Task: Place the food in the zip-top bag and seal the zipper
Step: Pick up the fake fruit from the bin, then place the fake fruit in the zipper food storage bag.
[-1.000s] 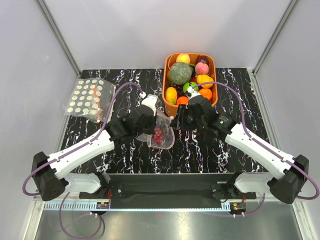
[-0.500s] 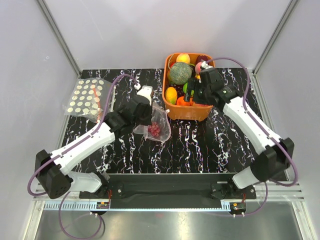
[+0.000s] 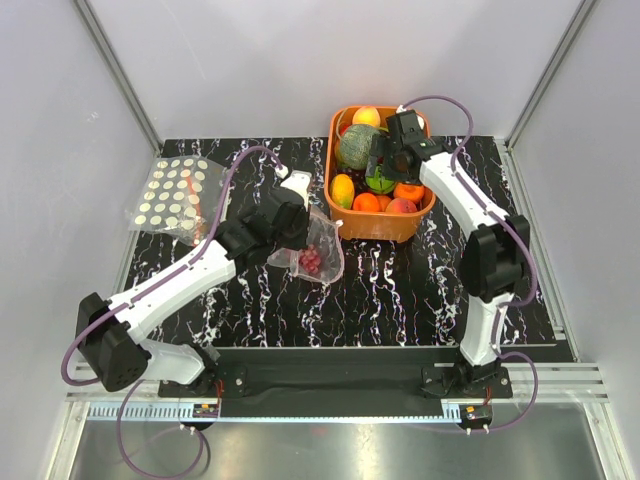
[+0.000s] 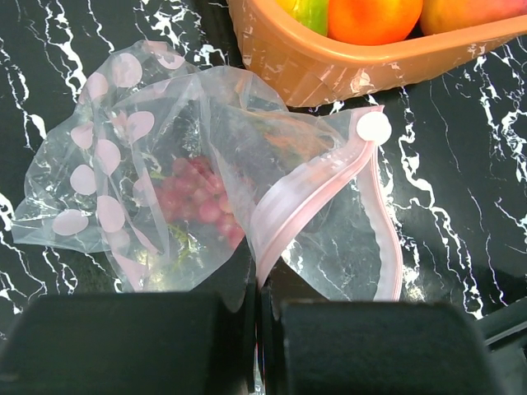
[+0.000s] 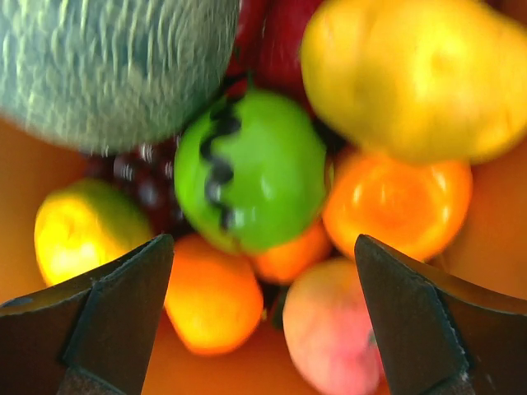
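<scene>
The zip-top bag [image 3: 322, 262] lies crumpled on the black marble table in front of the basket, a bunch of red grapes [image 4: 196, 200] inside it. Its mouth gapes, and the pink zipper [image 4: 317, 196] curves across it with a white slider at one end. My left gripper [image 4: 262, 284] is shut on the mouth edge of the bag at the zipper, also seen as the left gripper [image 3: 297, 232] from above. My right gripper [image 5: 263, 309] hangs open over the fruit in the basket, a green apple [image 5: 255, 177] just ahead of its fingers [image 5: 119, 309], nothing between them.
The orange basket [image 3: 381, 226] at the back right holds a melon [image 3: 359, 146], oranges [image 5: 402, 202], a peach [image 5: 329, 329] and yellow fruit [image 5: 408, 74]. A clear bag with cream dots [image 3: 172, 196] lies at the back left.
My right arm has swung away from the bag's mouth to above the basket and its jaws have opened wide. The left gripper, still gripping the bag, shifted slightly back.
</scene>
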Robot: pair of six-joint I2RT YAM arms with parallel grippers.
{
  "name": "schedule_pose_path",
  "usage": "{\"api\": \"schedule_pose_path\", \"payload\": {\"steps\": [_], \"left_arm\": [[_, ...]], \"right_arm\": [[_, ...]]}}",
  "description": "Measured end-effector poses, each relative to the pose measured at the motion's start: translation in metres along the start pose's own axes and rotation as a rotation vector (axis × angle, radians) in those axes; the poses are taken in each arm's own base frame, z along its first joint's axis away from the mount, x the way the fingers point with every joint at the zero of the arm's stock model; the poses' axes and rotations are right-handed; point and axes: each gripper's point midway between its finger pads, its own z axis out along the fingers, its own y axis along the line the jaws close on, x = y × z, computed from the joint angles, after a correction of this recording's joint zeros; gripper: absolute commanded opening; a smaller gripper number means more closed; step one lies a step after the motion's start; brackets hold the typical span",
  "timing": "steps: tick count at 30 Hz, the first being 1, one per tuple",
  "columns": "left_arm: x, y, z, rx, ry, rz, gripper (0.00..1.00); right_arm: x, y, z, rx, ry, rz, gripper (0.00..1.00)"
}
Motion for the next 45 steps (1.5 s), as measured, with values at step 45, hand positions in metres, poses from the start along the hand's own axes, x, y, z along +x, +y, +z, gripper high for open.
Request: {"api": "schedule_pose_path", "payload": {"steps": [45], "left_arm": [[-0.013,-0.004,-0.006,0.01,0.016,0.021,0.0]], "right_arm": [[0.098,0.1,-0.211,-0.714,-0.089,-0.205,0.68]]}}
